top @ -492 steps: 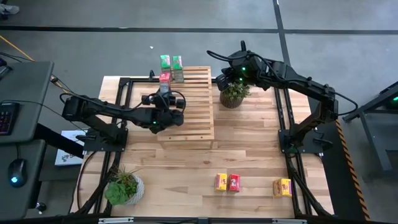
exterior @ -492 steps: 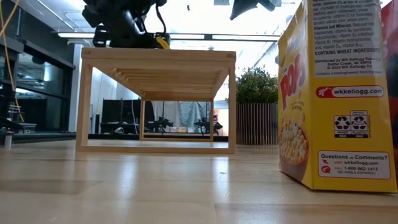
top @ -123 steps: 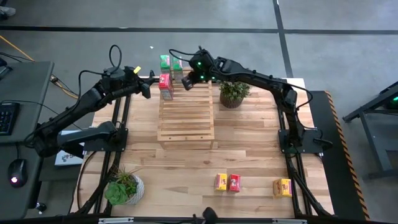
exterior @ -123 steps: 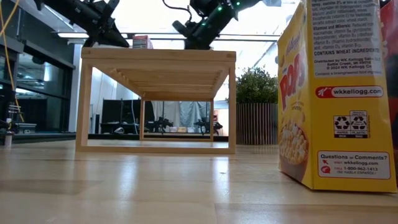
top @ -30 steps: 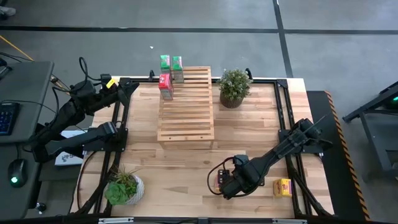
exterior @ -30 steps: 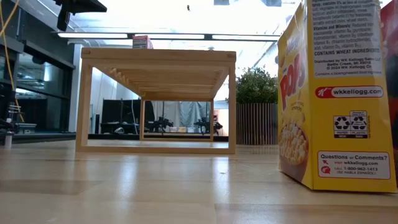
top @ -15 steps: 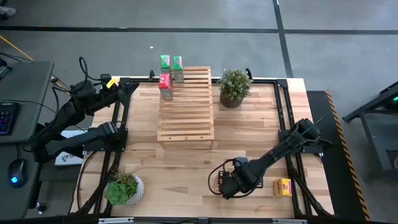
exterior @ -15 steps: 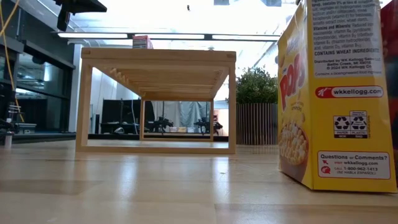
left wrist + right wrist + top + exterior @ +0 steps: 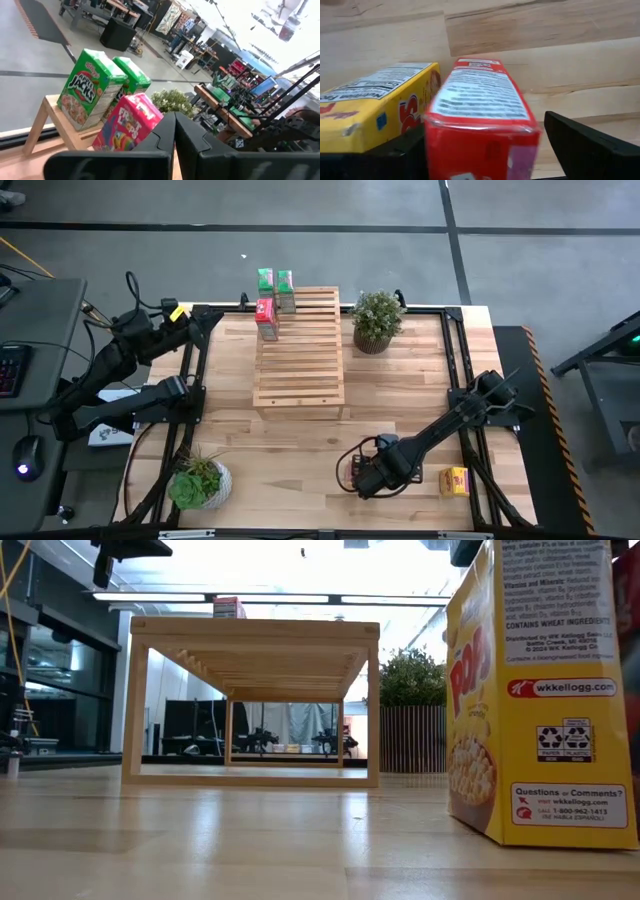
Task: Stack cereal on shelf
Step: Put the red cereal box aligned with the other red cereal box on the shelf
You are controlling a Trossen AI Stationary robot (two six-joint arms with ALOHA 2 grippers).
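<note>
Fingers [image 9: 585,145] of the right pincer [image 9: 485,145] stand spread either side of a red cereal box [image 9: 480,120] at the tabletop's [image 9: 300,450] near edge, with a yellow cereal box [image 9: 375,110] just beside it and another yellow box [image 9: 455,481] apart to the right. Farther off stands the slatted wooden shelf [image 9: 300,350], bearing a pink Froot Loops box [image 9: 130,122] and two green Apple Jacks boxes [image 9: 87,95] at its far end. Over the tabletop's far left corner hangs the left pincer [image 9: 172,132], pressed together.
</note>
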